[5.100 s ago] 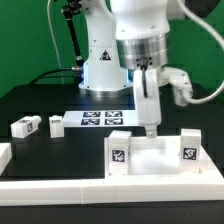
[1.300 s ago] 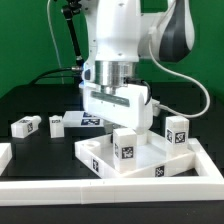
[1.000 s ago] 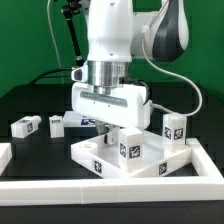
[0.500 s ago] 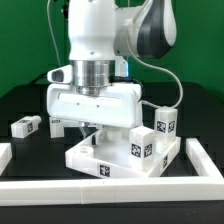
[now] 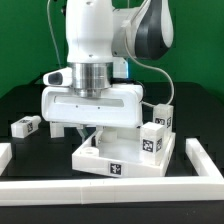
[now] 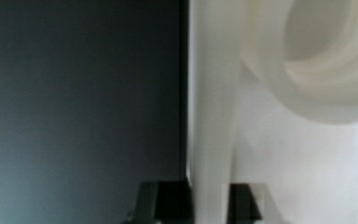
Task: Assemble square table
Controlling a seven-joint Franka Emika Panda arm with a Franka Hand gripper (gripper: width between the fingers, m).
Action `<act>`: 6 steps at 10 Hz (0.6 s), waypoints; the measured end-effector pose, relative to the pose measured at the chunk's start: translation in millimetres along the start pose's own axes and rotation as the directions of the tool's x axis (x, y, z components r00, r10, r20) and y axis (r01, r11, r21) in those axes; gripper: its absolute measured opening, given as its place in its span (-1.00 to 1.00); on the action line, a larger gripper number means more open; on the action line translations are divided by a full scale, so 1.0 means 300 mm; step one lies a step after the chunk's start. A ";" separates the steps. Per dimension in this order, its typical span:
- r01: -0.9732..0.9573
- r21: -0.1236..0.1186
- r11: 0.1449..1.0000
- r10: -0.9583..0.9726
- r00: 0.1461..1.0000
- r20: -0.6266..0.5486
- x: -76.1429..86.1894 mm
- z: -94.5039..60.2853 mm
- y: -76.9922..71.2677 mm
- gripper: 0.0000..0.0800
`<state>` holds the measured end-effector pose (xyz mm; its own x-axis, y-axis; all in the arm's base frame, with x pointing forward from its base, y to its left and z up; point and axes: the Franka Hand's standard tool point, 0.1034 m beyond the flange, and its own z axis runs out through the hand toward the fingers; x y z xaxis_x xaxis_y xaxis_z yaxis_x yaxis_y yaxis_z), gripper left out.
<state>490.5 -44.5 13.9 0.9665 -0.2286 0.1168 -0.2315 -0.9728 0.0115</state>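
Observation:
The square table top [image 5: 120, 160] is a white tray with a raised rim, lying near the front wall in the exterior view. Two white tagged legs [image 5: 152, 142] stand upright at its right side, one behind the other. My gripper [image 5: 92, 135] reaches down onto the top's far left rim and is shut on it. In the wrist view the white rim [image 6: 202, 120] runs between my two dark fingers [image 6: 158, 203], my gripper [image 6: 202, 202] clamps it, and a round socket [image 6: 327, 60] shows beside it. A loose leg [image 5: 25, 126] lies at the left.
A long low white border wall [image 5: 60, 188] runs along the front, with ends at the exterior view's left [image 5: 4, 153] and right [image 5: 197, 155]. A second loose white block [image 5: 50, 126] is partly hidden behind my hand. The robot base stands at the back.
My gripper has turned and moved toward the exterior view's left with the table top in its grip. The top has rotated and its two upright legs have swung to the right side.

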 end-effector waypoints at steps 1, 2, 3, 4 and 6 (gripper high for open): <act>0.147 -0.004 0.989 -0.148 0.989 -0.005 0.016 -0.009 0.012 -0.85; 0.246 -0.007 0.969 -0.246 0.969 -0.011 0.031 -0.014 0.034 -0.85; 0.349 -0.013 0.937 -0.349 0.937 -0.020 0.044 -0.012 0.040 -0.85; 0.442 -0.022 0.897 -0.443 0.896 -0.029 0.060 -0.005 0.031 -0.85; 0.520 -0.027 0.854 -0.520 0.854 -0.028 0.067 -0.008 0.034 -0.85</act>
<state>507.2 -59.0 18.6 0.9423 0.3120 0.1213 0.3015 -0.9485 0.0975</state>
